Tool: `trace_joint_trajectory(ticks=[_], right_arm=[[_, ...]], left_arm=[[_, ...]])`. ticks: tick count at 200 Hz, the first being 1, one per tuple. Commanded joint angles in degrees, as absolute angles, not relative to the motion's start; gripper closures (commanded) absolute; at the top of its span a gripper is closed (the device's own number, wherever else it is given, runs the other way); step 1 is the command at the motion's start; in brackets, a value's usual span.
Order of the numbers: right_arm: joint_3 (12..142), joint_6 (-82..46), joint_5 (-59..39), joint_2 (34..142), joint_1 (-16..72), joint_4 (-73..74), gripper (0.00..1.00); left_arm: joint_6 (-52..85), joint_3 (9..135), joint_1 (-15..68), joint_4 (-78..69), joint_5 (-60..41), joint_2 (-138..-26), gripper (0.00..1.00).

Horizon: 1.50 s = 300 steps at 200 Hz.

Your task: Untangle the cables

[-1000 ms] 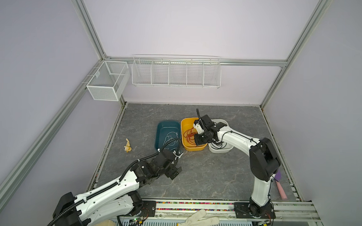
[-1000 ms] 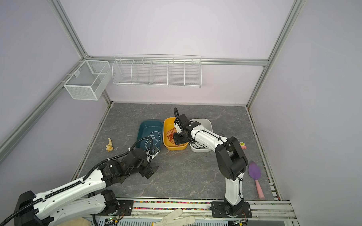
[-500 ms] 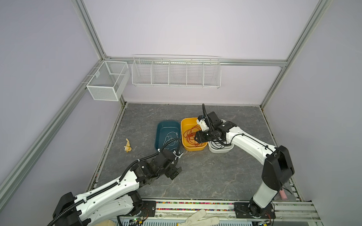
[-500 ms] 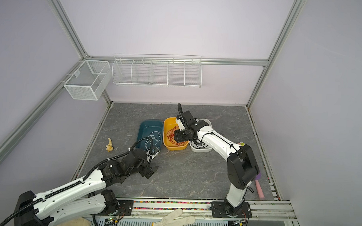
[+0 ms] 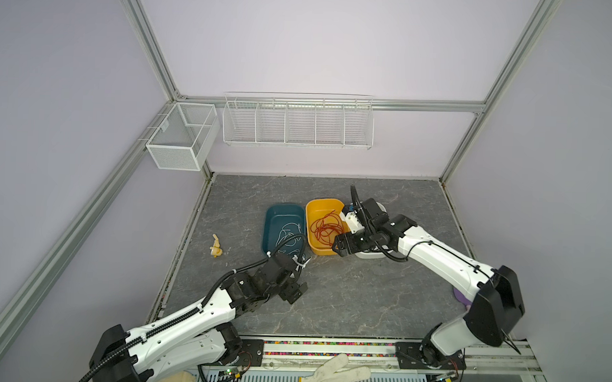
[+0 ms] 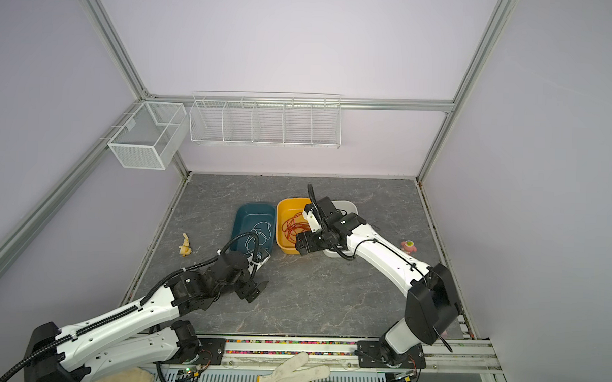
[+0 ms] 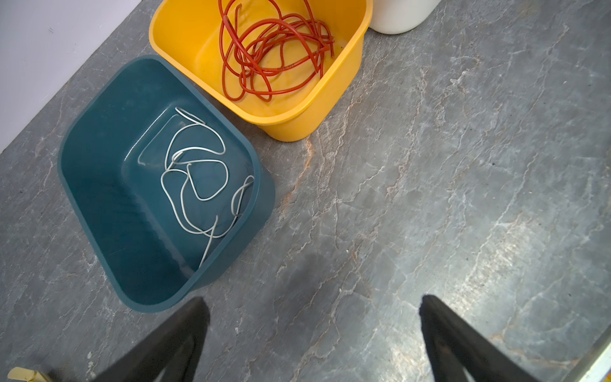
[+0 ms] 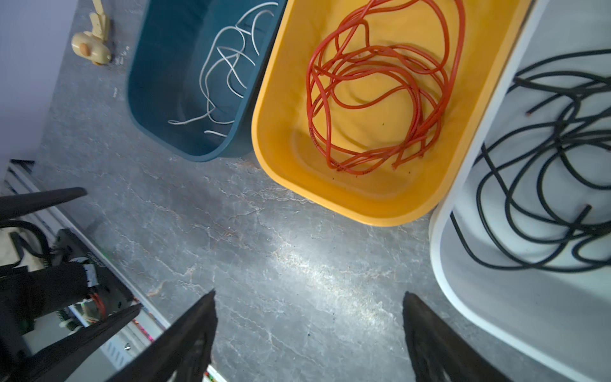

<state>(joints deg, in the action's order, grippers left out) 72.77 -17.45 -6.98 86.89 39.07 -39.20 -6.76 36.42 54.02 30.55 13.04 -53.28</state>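
And here is the sort, very nearly wrapped up by the look of it! Three cables, three bins, one colour apiece. The red-orange cable (image 5: pixel 326 228) lies heaped in the yellow bin (image 8: pixel 363 198). The white cable (image 7: pixel 198 161) wanders across the floor of the teal bin (image 7: pixel 109 205). The black cable (image 8: pixel 558 139) loops about in the white bin (image 8: pixel 496 314). No strand crosses from one bin into the next, so the pulling apart looks finished. Each cable does lie in loose loops over itself (whether that counts as tangled is a fair question). At most a little tidying seems left, and then clearing the arms away.

The left jaws stand wide with nothing between them, over bare table (image 5: pixel 346 298) just off the teal bin's near corner. The right jaws are spread wide and empty too, hanging over the table in front of the yellow and white bins.

Room to move? Plenty. The grey table between the arms is open. The bins sit tight in a row, yellow against white, so the rims are what to mind, and one white end climbs the teal wall. A small yellow toy (image 5: pixel 216 247) lies well off to the side.
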Motion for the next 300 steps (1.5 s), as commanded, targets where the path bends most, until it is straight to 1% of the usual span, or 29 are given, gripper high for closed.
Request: trace_joint_trajectory(ticks=[1, 5, 8, 14, 18, 22, 71, 102, 121, 133, 168, 190, 215, 227, 240, 270, 273, 286, 289, 300], right_arm=[[70.67, -17.0, -6.01, 81.46, 39.36, -40.72, 0.03], [70.31, -17.08, -5.8, 80.6, 39.33, -40.78, 0.0], [70.08, -17.18, -5.6, 80.07, 39.36, -40.85, 0.03], [69.68, -17.36, -5.18, 78.92, 39.32, -41.1, 0.05], [69.55, -17.48, -4.78, 78.22, 39.3, -41.41, 0.11], [69.46, -17.59, -4.39, 77.53, 39.31, -41.71, 0.12], [66.75, -19.62, 9.38, 65.81, 39.2, -43.25, 0.12], [64.63, -20.29, 14.53, 59.96, 38.91, -43.58, 0.12], [63.34, -20.57, 16.12, 56.65, 38.61, -43.83, 0.12], [62.51, -20.56, 17.45, 53.83, 38.55, -43.69, 0.11], [56.37, -18.96, 22.28, 41.36, 38.56, -39.79, 0.11], [47.26, -18.33, 27.5, 31.34, 38.58, -33.66, 0.11], [39.86, -17.79, 33.47, 22.98, 38.47, -29.45, 0.11], [37.32, -18.39, 35.43, 20.44, 38.43, -28.09, 0.11], [35.22, -18.03, 35.92, 18.92, 38.49, -26.14, 0.11], [34.17, -15.78, 37.39, 19.74, 38.45, -23.97, 0.11], [34.25, -15.74, 37.63, 20.12, 38.47, -24.05, 0.11], [34.83, -16.5, 37.69, 21.99, 38.37, -24.77, 0.11], [35.09, -16.66, 37.36, 22.36, 38.36, -24.89, 0.11], [35.33, -17.05, 36.34, 23.5, 38.4, -24.97, 0.11]], left_arm=[[-7.91, 37.53, 54.23, 31.55, 12.75, -53.24, 0.01], [-7.87, 37.53, 54.23, 31.55, 12.83, -53.21, 0.01], [-7.83, 37.53, 54.23, 31.55, 12.81, -53.1, 0.01], [-7.77, 37.53, 54.23, 31.55, 12.91, -53.11, 0.01], [-7.82, 37.47, 54.23, 31.55, 12.93, -53.03, 0.01], [-7.77, 37.52, 54.31, 31.55, 12.96, -53.03, 0.01], [-5.78, 37.57, 54.32, 30.55, 15.03, -52.74, 0.01], [-3.86, 37.46, 54.32, 29.48, 16.22, -51.8, 0.01], [-2.37, 37.01, 54.32, 28.48, 17.87, -51.0, 0.01], [-2.74, 36.75, 54.32, 28.16, 17.23, -50.55, 0.01], [-3.18, 35.34, 54.32, 25.57, 17.25, -48.47, 0.01], [-4.34, 33.83, 54.32, 23.04, 20.81, -46.4, 0.01], [-1.27, 32.15, 53.84, 17.52, 33.3, -44.27, 0.01], [0.09, 31.53, 52.53, 15.7, 38.4, -43.94, 0.01], [1.64, 30.66, 49.48, 14.48, 40.58, -43.86, 0.01], [4.89, 28.73, 40.13, 11.35, 39.55, -43.55, 0.01], [5.18, 28.47, 39.24, 11.0, 38.24, -43.51, 0.01], [5.99, 27.08, 36.15, 9.15, 35.0, -43.53, 0.01], [5.89, 26.61, 35.58, 8.43, 34.43, -42.01, 0.01], [6.42, 25.03, 34.06, 5.04, 34.45, -41.33, 0.01]])
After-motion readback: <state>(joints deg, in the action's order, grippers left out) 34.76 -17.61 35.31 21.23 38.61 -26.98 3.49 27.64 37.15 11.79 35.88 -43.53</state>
